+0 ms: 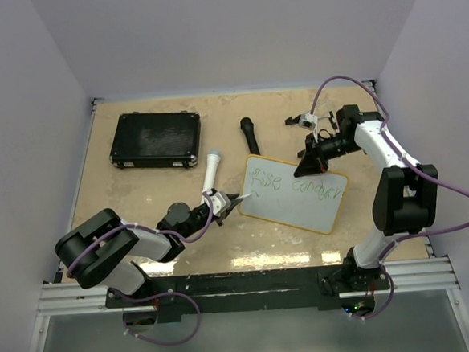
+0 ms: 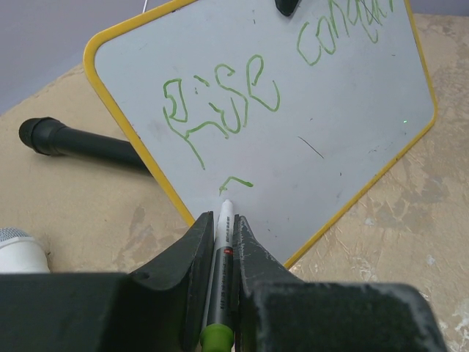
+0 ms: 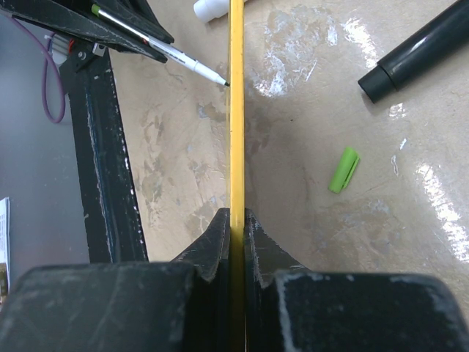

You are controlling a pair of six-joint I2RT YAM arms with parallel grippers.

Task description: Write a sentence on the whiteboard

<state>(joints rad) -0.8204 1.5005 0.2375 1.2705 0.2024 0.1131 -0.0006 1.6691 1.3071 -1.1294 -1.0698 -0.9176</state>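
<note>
The whiteboard, white with a yellow rim, lies tilted in the middle of the table. It also shows in the left wrist view and edge-on in the right wrist view. Green marker words run across its top, with a short stroke started below. My left gripper is shut on a grey marker whose tip touches the board. My right gripper is shut on the board's yellow rim at its far edge.
A black case lies at the back left. A black tube lies behind the board. A white tube lies left of it. A green marker cap lies on the table.
</note>
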